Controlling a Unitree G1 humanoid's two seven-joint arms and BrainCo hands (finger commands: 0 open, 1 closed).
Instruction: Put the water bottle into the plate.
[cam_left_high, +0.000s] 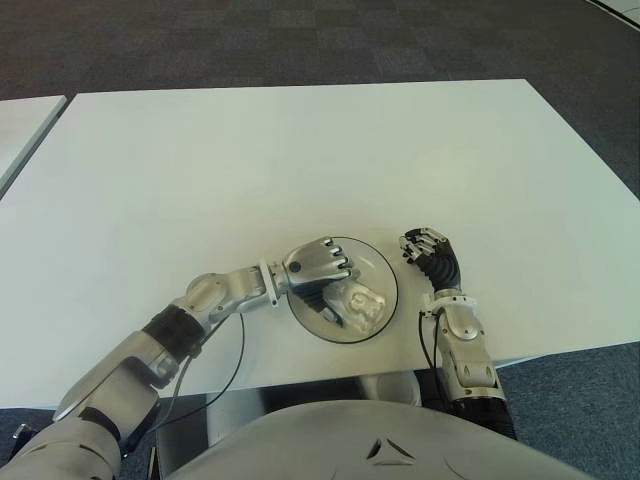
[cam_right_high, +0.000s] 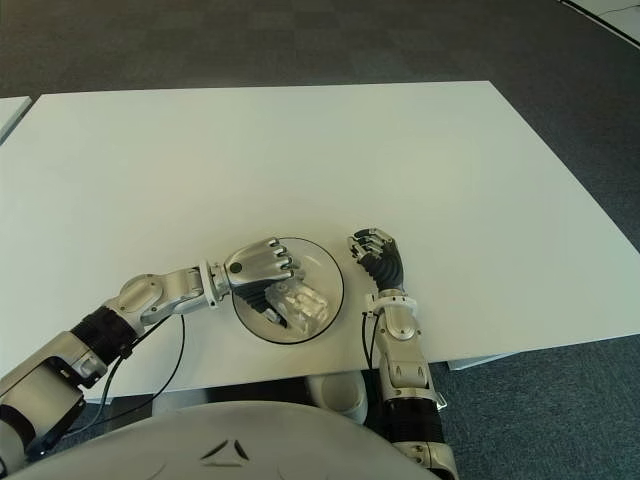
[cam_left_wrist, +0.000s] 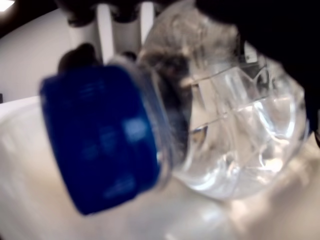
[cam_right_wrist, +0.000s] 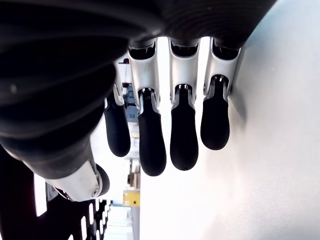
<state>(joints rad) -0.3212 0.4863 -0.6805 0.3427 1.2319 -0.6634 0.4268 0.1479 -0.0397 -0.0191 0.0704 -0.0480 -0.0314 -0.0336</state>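
Note:
The clear water bottle (cam_left_high: 360, 303) lies on its side inside the round glass plate (cam_left_high: 386, 272) near the table's front edge. My left hand (cam_left_high: 336, 288) reaches over the plate from the left, its fingers (cam_left_high: 335, 265) and thumb curled around the bottle. The left wrist view is filled by the bottle (cam_left_wrist: 225, 125), its blue cap (cam_left_wrist: 100, 140) nearest, with dark fingers across it. My right hand (cam_left_high: 425, 247) shows just right of the plate, its fingers (cam_right_wrist: 182, 135) loosely curled and holding nothing.
The white table (cam_left_high: 300, 150) stretches far behind the plate. A second white table (cam_left_high: 20, 120) edges in at the far left. Dark carpet (cam_left_high: 300, 40) lies beyond. A black cable (cam_left_high: 235, 360) hangs off my left forearm by the front edge.

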